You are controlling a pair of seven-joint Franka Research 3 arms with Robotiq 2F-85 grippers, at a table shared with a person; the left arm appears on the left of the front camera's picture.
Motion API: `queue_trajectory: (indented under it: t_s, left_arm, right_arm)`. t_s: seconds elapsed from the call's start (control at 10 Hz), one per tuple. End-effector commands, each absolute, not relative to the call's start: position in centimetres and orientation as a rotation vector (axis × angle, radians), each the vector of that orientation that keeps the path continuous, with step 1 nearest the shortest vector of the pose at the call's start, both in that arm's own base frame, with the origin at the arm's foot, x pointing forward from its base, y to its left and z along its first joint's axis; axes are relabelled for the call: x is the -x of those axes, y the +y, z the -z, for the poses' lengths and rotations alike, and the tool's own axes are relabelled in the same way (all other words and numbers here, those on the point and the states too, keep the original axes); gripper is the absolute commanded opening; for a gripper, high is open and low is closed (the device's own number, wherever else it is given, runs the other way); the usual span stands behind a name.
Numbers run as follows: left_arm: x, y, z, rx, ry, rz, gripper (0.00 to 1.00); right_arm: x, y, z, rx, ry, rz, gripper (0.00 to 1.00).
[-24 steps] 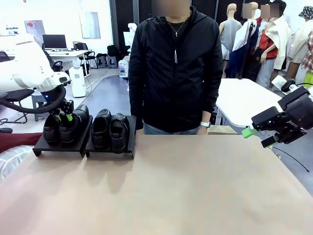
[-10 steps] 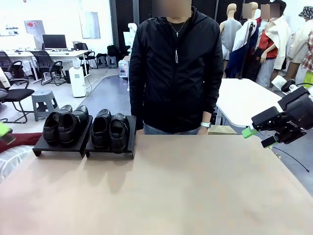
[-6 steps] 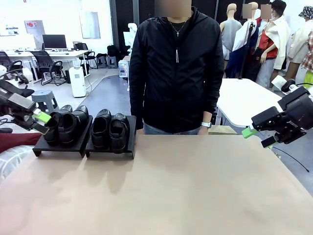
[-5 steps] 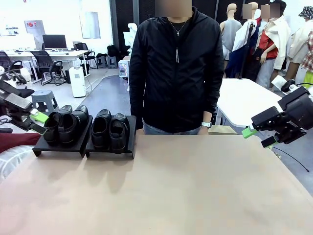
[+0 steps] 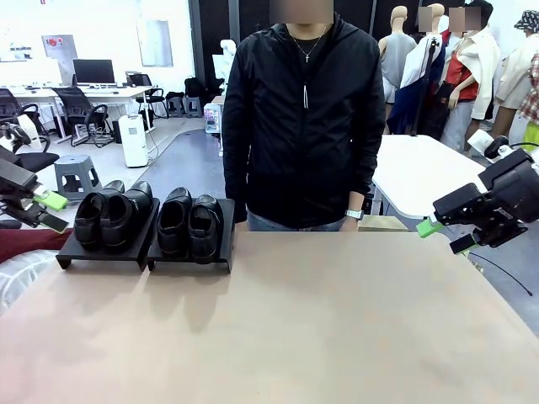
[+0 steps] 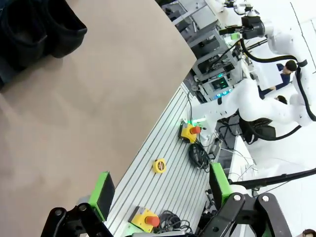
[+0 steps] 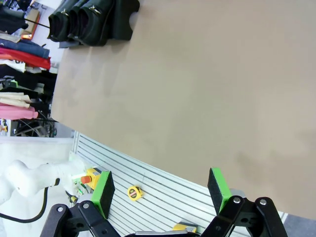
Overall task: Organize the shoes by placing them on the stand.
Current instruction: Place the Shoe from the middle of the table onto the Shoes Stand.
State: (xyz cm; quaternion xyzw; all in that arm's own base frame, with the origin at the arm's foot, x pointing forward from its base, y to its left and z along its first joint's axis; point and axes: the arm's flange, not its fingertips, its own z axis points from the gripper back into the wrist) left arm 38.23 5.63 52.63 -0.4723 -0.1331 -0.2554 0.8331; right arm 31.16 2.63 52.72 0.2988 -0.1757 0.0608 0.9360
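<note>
front view | 4 shoes (image 5: 143, 217) on stand (image 5: 145, 248) | left gripper (image 5: 52, 210), right gripper (image 5: 440, 236) agape, empty

This looks like a robotics lab set up in an open office hall. Behind the tan table (image 5: 337, 320), off to its far left, stand desks with a monitor (image 5: 93, 71) and office chairs (image 5: 84, 105). Below the table's near edge runs a slotted aluminium base (image 6: 163, 182) carrying red emergency-stop buttons (image 6: 191, 131) and cables.
</note>
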Motion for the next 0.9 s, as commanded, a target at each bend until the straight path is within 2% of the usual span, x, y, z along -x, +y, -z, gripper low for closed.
queue_trajectory:
  t_s: [0.0,0.8]
  left_arm:
    - [-38.21,5.64,-52.67,1.012,-0.298,0.558,1.0]
    - [-38.21,5.64,-52.67,1.012,-0.298,0.558,1.0]
  right_arm:
    - [-31.38,2.57,-52.9,-0.642,-0.368,-0.14,1.0]
    - [-31.38,2.57,-52.9,-0.642,-0.368,-0.14,1.0]
